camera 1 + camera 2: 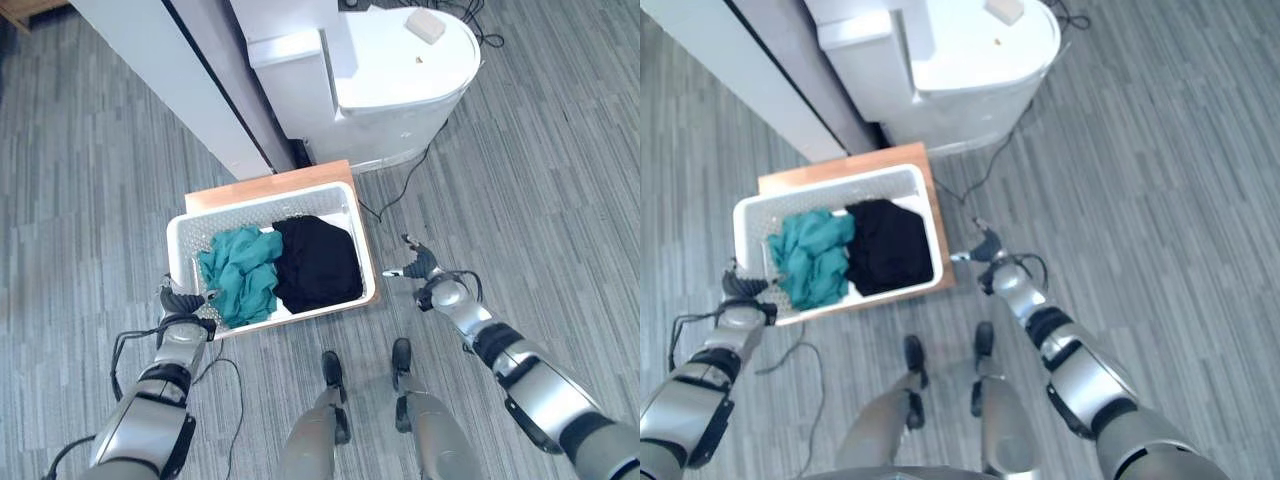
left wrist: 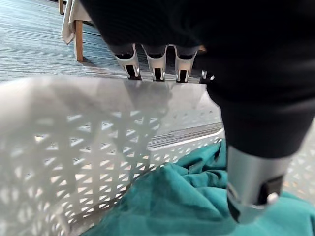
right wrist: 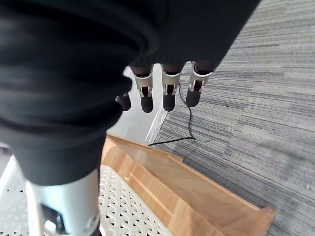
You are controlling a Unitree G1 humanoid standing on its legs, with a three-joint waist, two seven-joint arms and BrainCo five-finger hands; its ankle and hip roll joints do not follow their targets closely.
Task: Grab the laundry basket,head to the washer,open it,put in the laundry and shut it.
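Observation:
A white lattice laundry basket [image 1: 190, 235] stands on a raised wooden stand in front of me. Inside lie a teal cloth [image 1: 240, 272] on the left and a black cloth [image 1: 316, 262] on the right. My left hand [image 1: 178, 303] is at the basket's near left corner. In the left wrist view its straight fingers [image 2: 156, 63] reach over the outside of the rim [image 2: 74, 98], and its thumb [image 2: 251, 184] hangs inside above the teal cloth [image 2: 177, 201], apart from the wall. My right hand [image 1: 420, 266] hovers open to the right of the stand, touching nothing.
A white rounded washer [image 1: 400, 70] stands behind the basket, with a small beige block [image 1: 426, 25] on top. A white panel [image 1: 170, 70] runs along its left. A black cord [image 1: 385, 200] trails over the grey floor between the washer and the stand.

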